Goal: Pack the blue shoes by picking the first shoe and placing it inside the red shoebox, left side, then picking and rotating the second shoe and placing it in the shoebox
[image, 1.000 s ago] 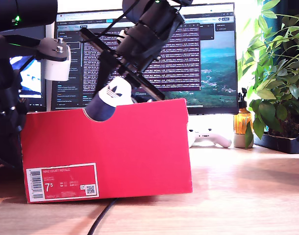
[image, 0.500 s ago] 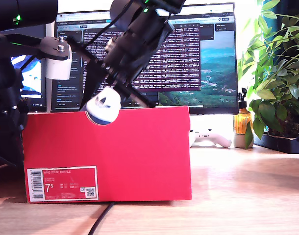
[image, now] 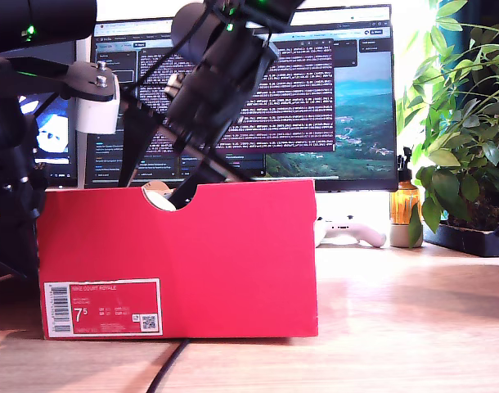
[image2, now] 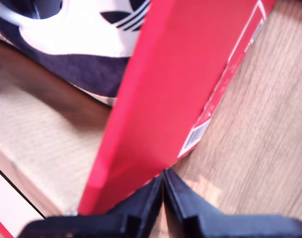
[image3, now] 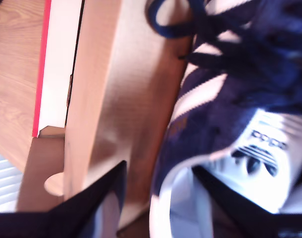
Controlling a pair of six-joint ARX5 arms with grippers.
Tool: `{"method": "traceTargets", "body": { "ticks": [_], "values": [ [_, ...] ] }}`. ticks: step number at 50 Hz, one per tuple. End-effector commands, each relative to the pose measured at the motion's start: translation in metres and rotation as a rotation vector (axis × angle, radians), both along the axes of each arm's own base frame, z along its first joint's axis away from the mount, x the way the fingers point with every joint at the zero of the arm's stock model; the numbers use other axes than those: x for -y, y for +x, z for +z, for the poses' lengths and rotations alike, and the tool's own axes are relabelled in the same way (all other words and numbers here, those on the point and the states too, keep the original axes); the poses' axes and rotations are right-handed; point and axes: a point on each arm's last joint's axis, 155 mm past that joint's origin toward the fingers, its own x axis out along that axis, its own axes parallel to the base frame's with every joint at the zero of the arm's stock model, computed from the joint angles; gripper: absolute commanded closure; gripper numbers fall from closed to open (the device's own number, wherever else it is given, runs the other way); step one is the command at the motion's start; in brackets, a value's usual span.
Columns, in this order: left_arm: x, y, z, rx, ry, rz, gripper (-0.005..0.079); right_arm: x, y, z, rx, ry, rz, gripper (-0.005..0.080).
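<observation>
The red shoebox [image: 233, 262] stands on the wooden table with its barcode label facing the exterior camera. My second gripper [image: 174, 193] reaches down into the box behind the half-round notch, where a bit of white heel [image: 157, 197] shows. In the second wrist view my second gripper [image3: 166, 201] is shut on a blue shoe [image3: 225, 99] by its heel end, low against the box's cardboard floor [image3: 126, 99]. My first gripper [image2: 163, 181] is shut on nothing and hovers over the box's red front wall [image2: 166, 84]. A blue shoe's white heel patch [image2: 86, 27] shows inside.
A monitor [image: 315, 98] stands behind the box. A white game controller [image: 348, 231], an amber bottle [image: 405, 205] and a leafy plant [image: 462, 131] sit at the exterior view's right. A black cable [image: 169, 364] runs out from under the box's front. An arm with a white cylinder [image: 96, 106] hangs at the exterior view's left.
My second gripper has lowered the blue shoe from above the box's rim down inside it; only a sliver of heel shows in the notch now. The box shifted slightly.
</observation>
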Motion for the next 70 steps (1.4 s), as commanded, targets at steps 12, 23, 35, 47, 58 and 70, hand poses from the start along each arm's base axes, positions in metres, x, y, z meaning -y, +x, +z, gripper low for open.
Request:
{"method": "traceTargets", "body": {
  "ticks": [12,23,35,47,58,70],
  "values": [
    [0.003,0.002,-0.001,0.003,-0.008,0.003,0.0761,0.007,0.013,0.034,0.082,-0.032,0.008,0.0376],
    [0.003,0.001,-0.001,0.000,-0.025,0.023,0.0762,0.058,-0.019,0.001,0.013,-0.303,0.098,0.0374],
    [0.004,0.001,-0.001,0.001,-0.025,0.023,0.0762,0.074,-0.012,-0.002,0.012,-0.349,0.068,0.0375],
    [0.003,0.002,-0.001,0.001,-0.025,0.024,0.0762,0.065,-0.015,-0.020,-0.001,-0.368,0.087,0.0375],
    [0.003,0.002,-0.001,0.001,-0.025,0.023,0.0762,0.059,-0.024,-0.049,-0.051,-0.408,0.116,0.0375],
    [0.003,0.002,-0.001,0.001,-0.024,0.024,0.0762,0.056,-0.029,-0.072,-0.079,-0.437,0.136,0.0446]
  ]
}}
